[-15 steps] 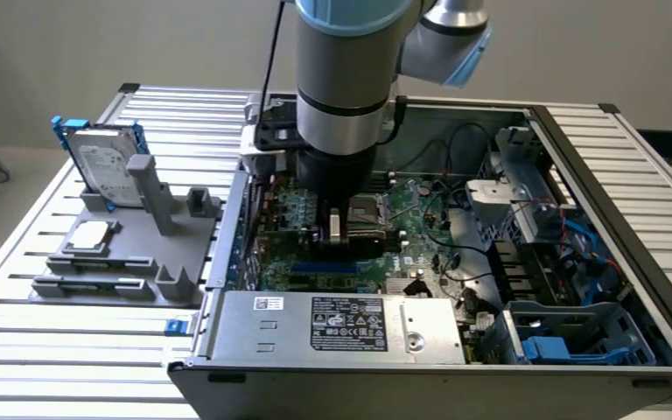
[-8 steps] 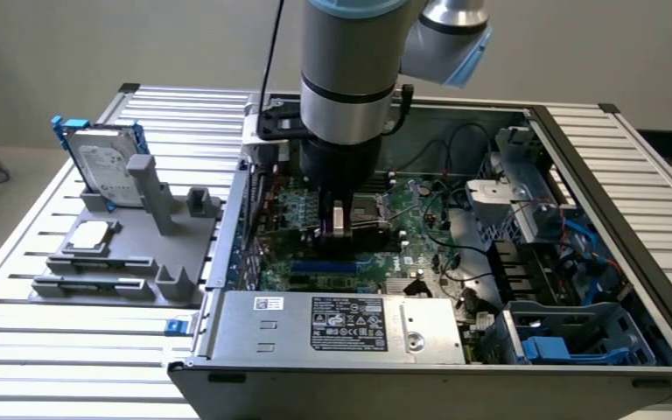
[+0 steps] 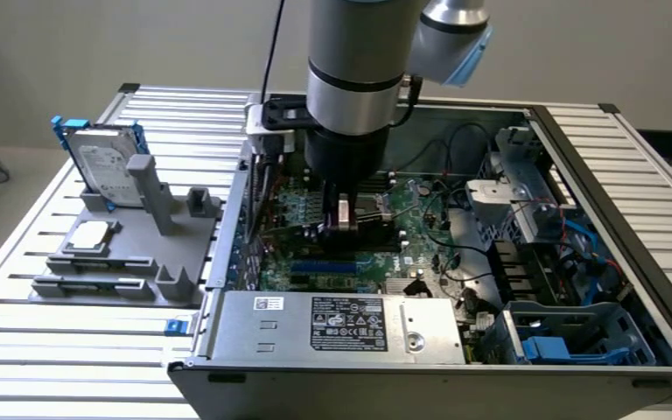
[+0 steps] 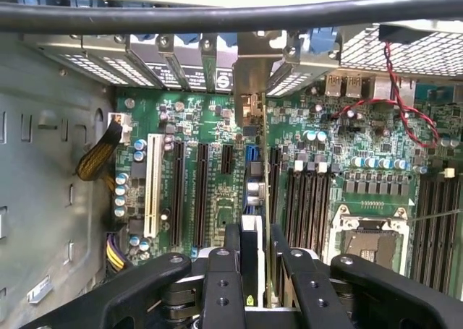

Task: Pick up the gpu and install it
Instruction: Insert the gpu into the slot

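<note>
Fingers (image 4: 232,244) of the gripper (image 4: 255,236) are clamped on the gpu (image 4: 254,190), one against each flat face. The gpu stands on edge inside the open computer case (image 3: 616,262), low over the motherboard (image 4: 217,191). Its long axis runs from the gripper towards the case's slotted back wall, where its silver bracket (image 4: 249,83) meets the row of slot covers (image 4: 173,65). The wrist view sees it edge-on, so its faces are hard to make out, and I cannot tell whether its lower edge sits in a slot. In the exterior view the arm (image 3: 353,79) covers much of it. A hard drive (image 3: 108,171) and a chip (image 3: 91,233) rest on the grey holder (image 3: 115,276) outside the case.
</note>
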You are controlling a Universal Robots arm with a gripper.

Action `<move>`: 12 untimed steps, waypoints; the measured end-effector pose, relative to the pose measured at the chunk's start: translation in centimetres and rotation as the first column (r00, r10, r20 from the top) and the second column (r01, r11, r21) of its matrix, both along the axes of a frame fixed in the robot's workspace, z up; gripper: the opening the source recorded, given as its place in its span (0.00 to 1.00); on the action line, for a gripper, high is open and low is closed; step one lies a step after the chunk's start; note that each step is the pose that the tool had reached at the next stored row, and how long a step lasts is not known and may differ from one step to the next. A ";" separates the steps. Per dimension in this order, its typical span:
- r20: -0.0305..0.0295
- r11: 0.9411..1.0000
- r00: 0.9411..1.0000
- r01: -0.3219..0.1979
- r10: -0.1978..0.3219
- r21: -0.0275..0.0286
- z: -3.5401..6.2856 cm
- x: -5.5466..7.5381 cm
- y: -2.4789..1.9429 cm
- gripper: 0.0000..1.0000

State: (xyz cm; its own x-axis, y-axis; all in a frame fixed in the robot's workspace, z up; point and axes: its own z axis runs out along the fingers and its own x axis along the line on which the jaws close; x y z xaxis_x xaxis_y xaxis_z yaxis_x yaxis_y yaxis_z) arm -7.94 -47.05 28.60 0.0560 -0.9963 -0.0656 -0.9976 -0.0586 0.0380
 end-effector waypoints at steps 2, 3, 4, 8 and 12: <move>-0.001 1.000 1.000 0.000 0.000 0.000 0.07 0.1 0.00 0.27; -0.002 1.000 1.000 0.000 0.000 0.000 0.12 0.2 0.00 0.27; -0.003 1.000 1.000 0.000 0.000 0.000 0.18 0.2 -0.01 0.27; -0.007 1.000 1.000 0.000 0.000 0.000 0.45 0.5 0.00 0.26; -0.011 1.000 1.000 0.000 0.000 0.000 0.74 0.7 0.00 0.26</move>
State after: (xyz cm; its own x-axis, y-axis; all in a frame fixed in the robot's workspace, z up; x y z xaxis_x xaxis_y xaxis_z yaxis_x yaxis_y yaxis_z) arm -7.19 -47.06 29.34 0.0553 -0.9963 -0.0662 -0.9971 -0.0586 0.0491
